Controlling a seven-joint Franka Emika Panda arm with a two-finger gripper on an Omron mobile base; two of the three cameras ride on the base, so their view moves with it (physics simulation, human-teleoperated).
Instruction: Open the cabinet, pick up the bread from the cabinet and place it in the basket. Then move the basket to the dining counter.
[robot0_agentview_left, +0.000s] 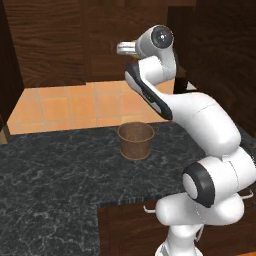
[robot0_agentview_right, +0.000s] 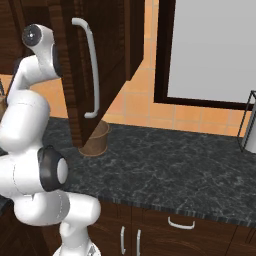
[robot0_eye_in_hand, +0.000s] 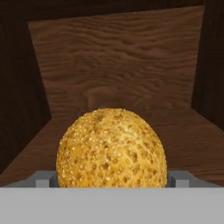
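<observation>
Bread (robot0_eye_in_hand: 112, 148) inside cabinet (robot0_eye_in_hand: 118, 61), between hand's fingertips (robot0_eye_in_hand: 178, 178); grip on it unclear.

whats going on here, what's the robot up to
The white arm is reaching up into the open cabinet, whose door is swung out over the black counter. In the hand view the bread sits on the wooden shelf right at the gripper, between its fingertips, though whether they are clamped on it is not clear. The basket waits upright and empty on the counter below.
</observation>
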